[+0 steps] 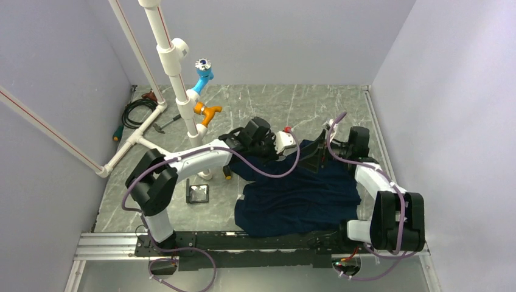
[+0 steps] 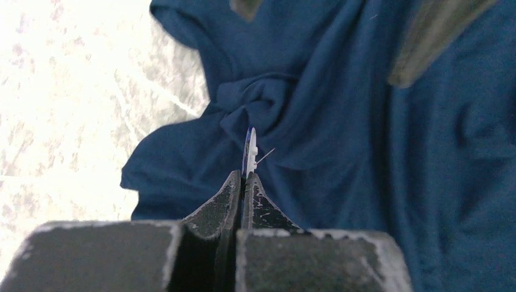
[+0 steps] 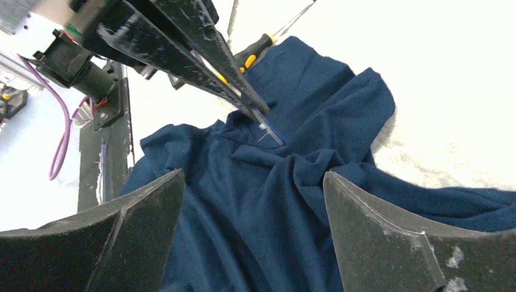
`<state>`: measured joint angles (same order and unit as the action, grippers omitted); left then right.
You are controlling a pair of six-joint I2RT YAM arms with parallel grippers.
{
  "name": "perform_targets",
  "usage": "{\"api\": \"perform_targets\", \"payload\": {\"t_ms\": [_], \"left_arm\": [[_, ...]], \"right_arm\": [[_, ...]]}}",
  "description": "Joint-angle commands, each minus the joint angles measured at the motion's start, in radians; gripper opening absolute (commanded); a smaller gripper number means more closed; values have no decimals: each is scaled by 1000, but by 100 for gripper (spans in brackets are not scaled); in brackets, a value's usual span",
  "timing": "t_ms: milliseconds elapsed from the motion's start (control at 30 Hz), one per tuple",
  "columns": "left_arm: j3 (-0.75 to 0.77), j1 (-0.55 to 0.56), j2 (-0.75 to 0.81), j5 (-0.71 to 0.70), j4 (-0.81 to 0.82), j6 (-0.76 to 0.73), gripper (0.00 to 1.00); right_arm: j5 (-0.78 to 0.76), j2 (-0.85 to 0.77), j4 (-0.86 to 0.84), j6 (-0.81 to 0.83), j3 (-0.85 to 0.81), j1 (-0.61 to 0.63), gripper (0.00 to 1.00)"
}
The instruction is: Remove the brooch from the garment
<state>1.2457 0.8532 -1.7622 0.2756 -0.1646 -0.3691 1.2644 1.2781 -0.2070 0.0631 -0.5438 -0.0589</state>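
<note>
The brooch is pinched by its edge in my left end effector. Both jaws are shut tight on it. I see it from the side, so it looks like a thin pale sliver with a bit of blue on it. A fine pin pokes out from it.

Just behind the brooch, the garment is bunched into a small knot of folds. The pin looks bare, so I think it has come out of the cloth. But the folds are very close, and I cannot tell for sure that no thread is caught on it.

From the other wrist I see the long dark fingers of the left arm reaching down to the same bunch of cloth. The brooch is only a tiny glint there.

My right end effector hangs over the shirt with its jaws wide apart. It holds nothing.

From above, the shirt lies crumpled on the grey desk, between the two arms and more to the right side.

So the grab is done, and I think the pull is done or nearly done. What is left is to lift the brooch well away from the shirt. Then I can put it down on a bare bit of desk. If the shirt lifts with it, the right arm is near enough to press the shirt down.
</note>
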Motion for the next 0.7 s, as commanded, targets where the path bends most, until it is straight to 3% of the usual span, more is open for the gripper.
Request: {"api": "perform_targets", "payload": {"t_ms": [0, 200, 400, 667], "left_arm": [[85, -33, 71, 242, -106, 117, 0], [108, -108, 85, 517, -19, 302, 0], [70, -128, 105, 682, 144, 454, 0], [6, -128, 96, 813, 382, 656, 0]], "right_arm": [[39, -62, 485, 411, -137, -13, 86], [84, -149, 634, 429, -191, -32, 84], [121, -208, 691, 389, -214, -35, 80], [122, -232, 548, 198, -180, -35, 72]]}}
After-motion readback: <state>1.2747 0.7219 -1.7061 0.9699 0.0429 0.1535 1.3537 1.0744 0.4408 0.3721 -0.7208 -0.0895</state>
